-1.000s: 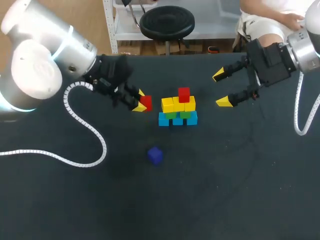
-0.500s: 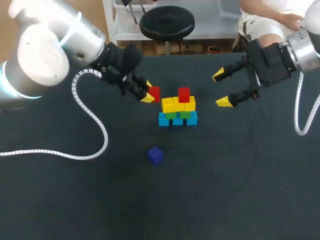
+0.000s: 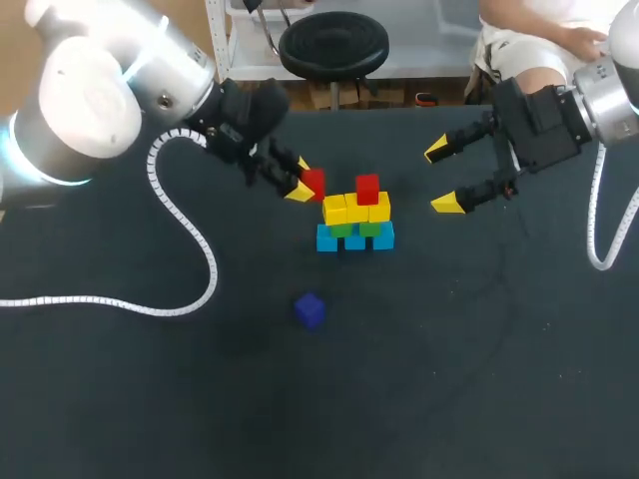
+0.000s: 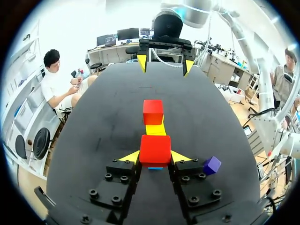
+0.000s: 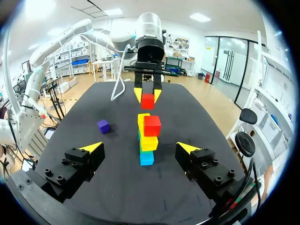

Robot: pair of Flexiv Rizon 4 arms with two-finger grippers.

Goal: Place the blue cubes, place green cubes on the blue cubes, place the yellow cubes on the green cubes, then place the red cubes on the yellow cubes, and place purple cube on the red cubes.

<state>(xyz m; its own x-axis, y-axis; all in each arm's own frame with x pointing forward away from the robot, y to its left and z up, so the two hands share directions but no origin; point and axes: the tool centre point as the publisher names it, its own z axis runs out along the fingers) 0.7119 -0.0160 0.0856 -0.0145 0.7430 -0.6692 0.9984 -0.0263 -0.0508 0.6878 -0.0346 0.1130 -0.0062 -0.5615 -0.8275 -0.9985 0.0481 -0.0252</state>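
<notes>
Now the left arm's fingers (image 3: 298,194), just upper left of centre, clamp a small red cube (image 3: 314,184) beside the pyramid of coloured cubes (image 3: 355,238). Best lower it squarely across the seam of the left and middle yellow cubes, flush against the placed red cube (image 3: 367,188). The right arm's fingers (image 3: 447,204) gape, empty.

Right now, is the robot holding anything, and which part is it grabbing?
Yes: the left jaws pinch a red cube by two opposite side faces. The right jaws are open and empty.

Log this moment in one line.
left tool: shut on red cube, near stack | right tool: open, empty | stack: top cube red | purple cube: on table
</notes>
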